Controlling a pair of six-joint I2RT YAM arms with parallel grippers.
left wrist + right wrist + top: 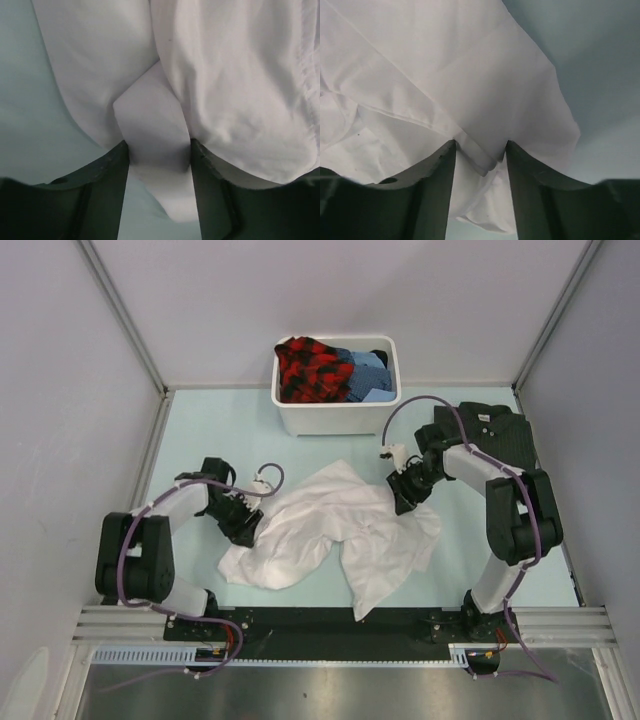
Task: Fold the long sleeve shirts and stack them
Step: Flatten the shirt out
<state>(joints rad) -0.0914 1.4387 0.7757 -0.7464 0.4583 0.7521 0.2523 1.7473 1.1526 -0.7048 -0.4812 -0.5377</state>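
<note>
A white tub (335, 418) holding red plaid cloth (312, 370) stands on the pale table (200, 430).

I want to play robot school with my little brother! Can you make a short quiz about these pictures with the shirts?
1. True or false: the white tub has clothes in it.
2. Fill in the gap: the dark shirt lies on the robot's ____ side.
3. Pick one: what sits between the fingers of both the left claw and the right claw?
A) the white shirt
B) the dark shirt
C) the rim of the white tub

Key: 1 true (red-checked and blue cloth); 2 right; 3 A.
</note>
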